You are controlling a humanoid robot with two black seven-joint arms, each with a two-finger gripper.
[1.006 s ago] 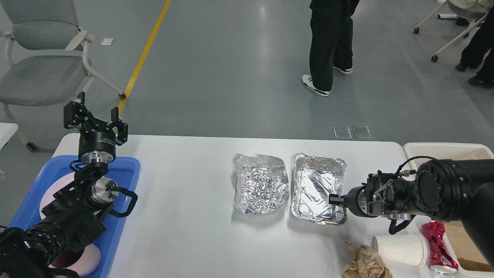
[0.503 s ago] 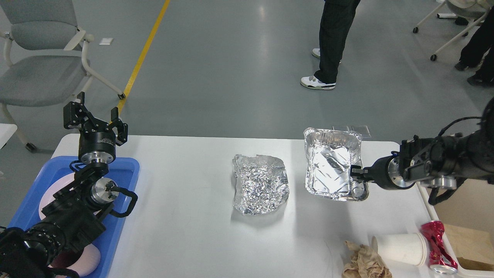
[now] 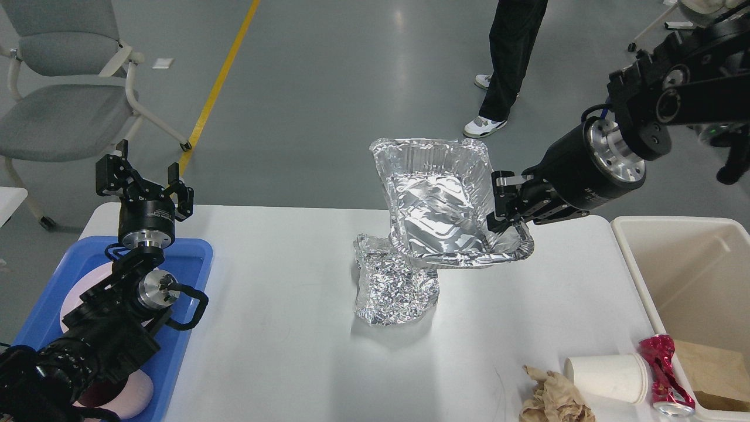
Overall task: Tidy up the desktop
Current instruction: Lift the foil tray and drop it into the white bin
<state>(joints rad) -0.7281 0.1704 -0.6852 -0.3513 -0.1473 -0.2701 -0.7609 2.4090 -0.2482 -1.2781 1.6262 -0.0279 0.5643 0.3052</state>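
crumpled foil (image 3: 395,290) partly hidden, bin (image 3: 691,275) cut off

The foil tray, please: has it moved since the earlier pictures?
Yes. The foil tray, gripped by the right gripper, rose off the desktop, now overlapping the crumpled foil.

A shiny silver foil tray with a ribbed rim (image 3: 436,199) and a crinkled silver foil sheet (image 3: 394,287) glitter above a plain white desk (image 3: 281,328), beside a blue plastic tray (image 3: 187,258), a cream bin (image 3: 691,275), a crushed red can (image 3: 665,375), a white paper cup (image 3: 606,378) and crumpled tan paper (image 3: 554,398).
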